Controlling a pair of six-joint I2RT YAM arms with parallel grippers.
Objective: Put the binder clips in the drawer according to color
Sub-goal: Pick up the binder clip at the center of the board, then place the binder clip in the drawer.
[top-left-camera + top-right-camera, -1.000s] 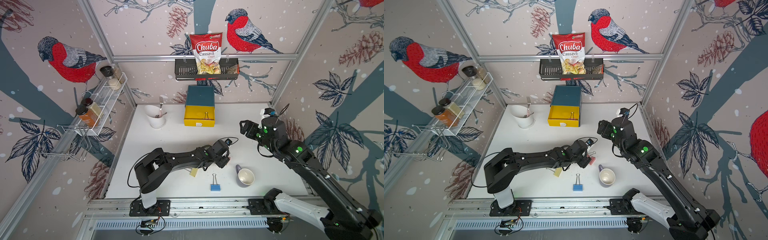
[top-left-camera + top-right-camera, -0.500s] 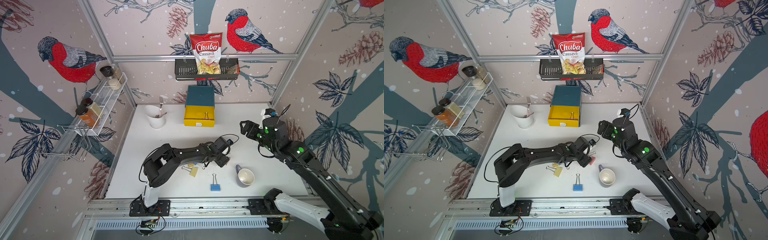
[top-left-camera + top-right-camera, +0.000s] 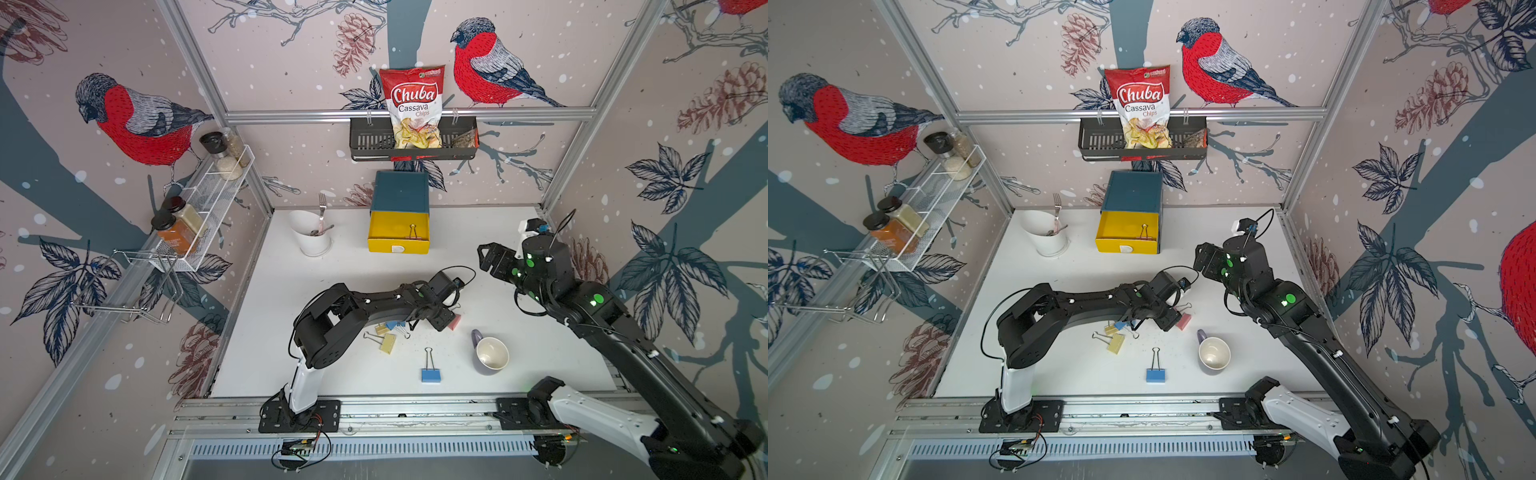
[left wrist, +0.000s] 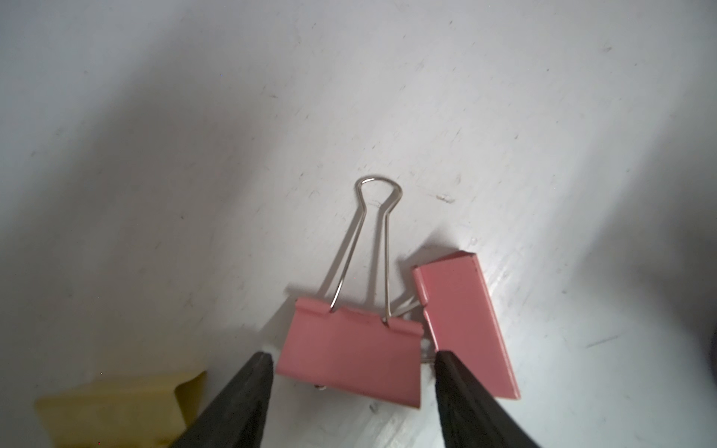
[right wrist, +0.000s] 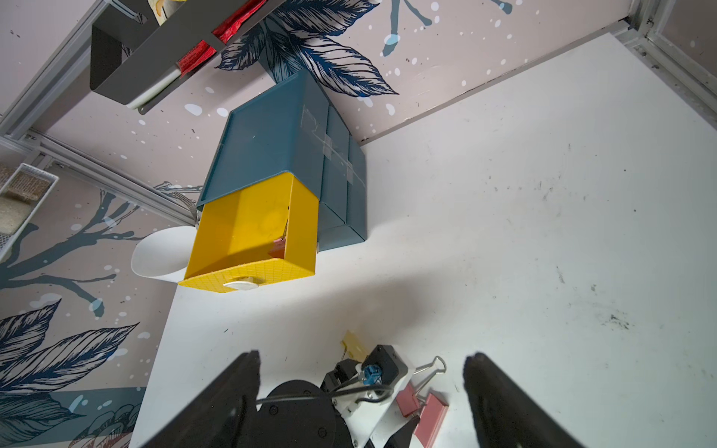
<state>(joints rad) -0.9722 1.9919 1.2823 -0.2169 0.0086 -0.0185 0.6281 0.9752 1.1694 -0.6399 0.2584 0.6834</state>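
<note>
My left gripper (image 4: 353,356) is open, straddling pink clip (image 4: 349,362), not clamped. Clip lies near mug (image 3: 492,353), on its drawer (image 3: 400,195) side. Its body's long edge spans my gap, handle pointing away. Right gripper (image 5: 364,357) open, farther off.

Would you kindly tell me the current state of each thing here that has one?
Top drawer: open, a clip inside.
Lower drawers: shut.
Left gripper: jaws open, either side of a pink clip.
Pink clip: lying flat on the table, not gripped.
Right gripper: jaws open, empty.
Mug: upright, empty.
</note>
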